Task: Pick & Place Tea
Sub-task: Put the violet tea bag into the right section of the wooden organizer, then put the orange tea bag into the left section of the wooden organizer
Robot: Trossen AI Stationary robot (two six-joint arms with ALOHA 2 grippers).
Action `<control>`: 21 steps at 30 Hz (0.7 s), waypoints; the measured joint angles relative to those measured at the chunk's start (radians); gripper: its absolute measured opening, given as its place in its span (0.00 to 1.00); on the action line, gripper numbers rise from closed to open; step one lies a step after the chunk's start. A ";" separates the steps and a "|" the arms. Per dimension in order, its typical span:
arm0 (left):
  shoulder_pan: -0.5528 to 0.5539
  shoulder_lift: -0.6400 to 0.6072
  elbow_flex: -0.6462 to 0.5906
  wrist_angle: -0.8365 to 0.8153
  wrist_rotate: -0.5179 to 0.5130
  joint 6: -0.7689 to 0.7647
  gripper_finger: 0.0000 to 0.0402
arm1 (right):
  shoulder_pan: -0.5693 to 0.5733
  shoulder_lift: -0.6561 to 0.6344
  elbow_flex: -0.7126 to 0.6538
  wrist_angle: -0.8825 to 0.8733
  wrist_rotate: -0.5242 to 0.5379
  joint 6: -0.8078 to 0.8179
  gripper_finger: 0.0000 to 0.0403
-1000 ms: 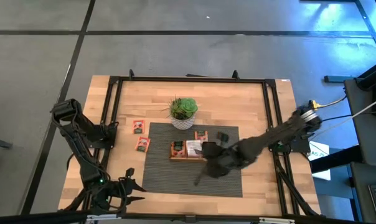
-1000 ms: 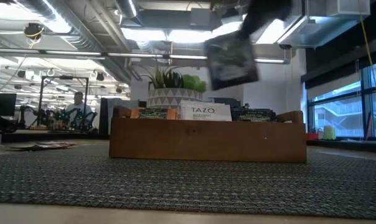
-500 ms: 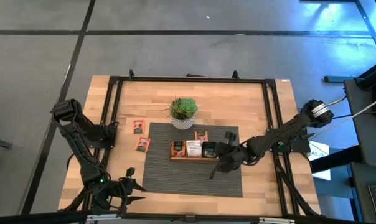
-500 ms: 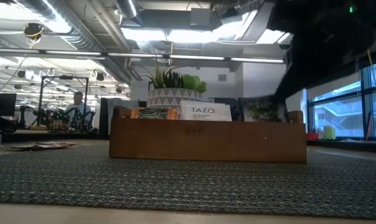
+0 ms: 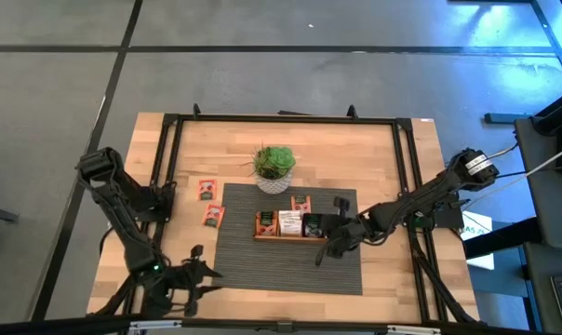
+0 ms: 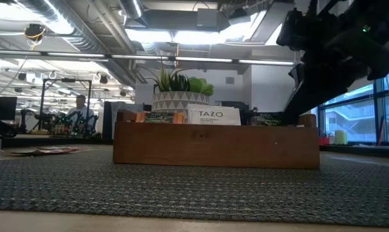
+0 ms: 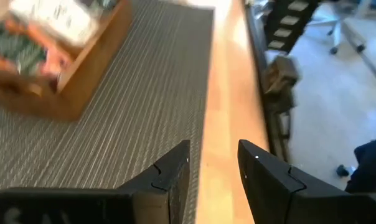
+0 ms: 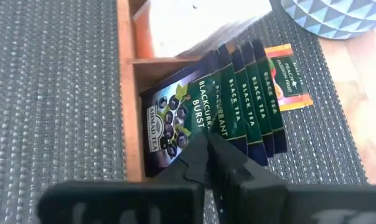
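Note:
The wooden tray [image 5: 290,225] lies on the grey mat [image 5: 262,270] in front of the plant pot [image 5: 274,167]. Tea sachets stand in its compartments: orange ones, white ones [image 6: 212,116], dark ones [image 8: 256,99]. My right gripper [image 8: 208,144] reaches slanting down into the tray's right-end compartment, shut on the front dark sachet [image 8: 175,121]. Loose orange-red sachets [image 5: 209,203] lie flat on the bare wood left of the mat; another [image 5: 301,202] lies on the mat. My left gripper [image 7: 214,163] hovers open near the table's near-left corner, holding nothing. My right gripper has the front dark sachet by its edge [image 8: 197,134] between its two fingertips, which hide the exact spot. The fingers come slanting down from the table's right side. The sachet stands in the tray's right-end compartment, leaning on the dark sachets behind it.
The plant pot stands just beyond the tray. A black metal frame [image 5: 169,167] runs round the tabletop. Open mat lies between the tray and the table's near edge.
My right gripper has come down from well above the mat to the tray's right-end compartment, carrying the dark sachet. The sachet, hanging in the air before, now stands in that compartment with the other dark ones.

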 joint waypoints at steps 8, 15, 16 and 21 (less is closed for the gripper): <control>0.195 0.000 0.000 -0.263 0.260 -0.205 0.32 | 0.000 -0.009 0.105 -0.022 -0.003 -0.060 0.26; 0.297 -0.039 0.000 -0.517 0.286 -0.299 0.32 | 0.000 -0.009 0.185 -0.066 -0.001 -0.065 0.36; 0.302 -0.050 0.000 -0.552 0.284 -0.319 0.32 | 0.000 -0.009 0.188 -0.064 0.000 -0.063 0.36; 0.312 -0.103 0.000 -0.731 0.283 -0.462 0.32 | 0.000 -0.009 0.189 -0.050 0.000 -0.025 0.36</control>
